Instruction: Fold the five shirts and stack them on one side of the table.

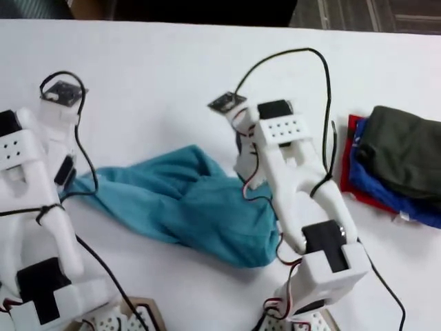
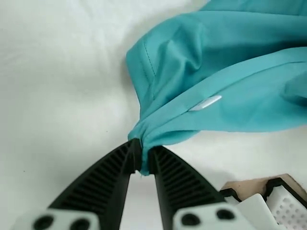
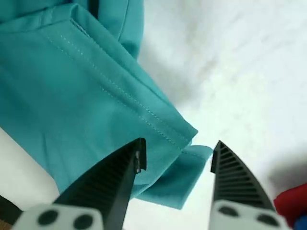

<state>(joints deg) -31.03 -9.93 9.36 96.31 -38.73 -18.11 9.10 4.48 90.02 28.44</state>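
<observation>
At the left end of the shirt: left gripper, black ribbed jaws clenched on a bunched edge of the crumpled teal fabric shirt. At the opposite end of that shirt: right gripper, jaws spread wide, straddling a double-stitched hem corner without pinching it. Between the two grippers: the shirt itself, unfolded, in a rumpled diagonal heap on the white table. Well apart from the shirt, beyond its right-gripper end: stack of folded shirts, dark green over blue over red.

Likely faults, as a judgement:
- Slipping of the thin pinch at the left-gripper end under any pull, with so little cloth between the jaws.
- Closing of the right gripper on a single layer, or on the loose flap under the hem, and hence a skewed spread.
- Snagging of cloth on the black cable hanging just beside the shirt's left-gripper end.

Markings: small white tag on the shirt near the left-gripper end, too small for any legible writing; no readable print elsewhere.
</observation>
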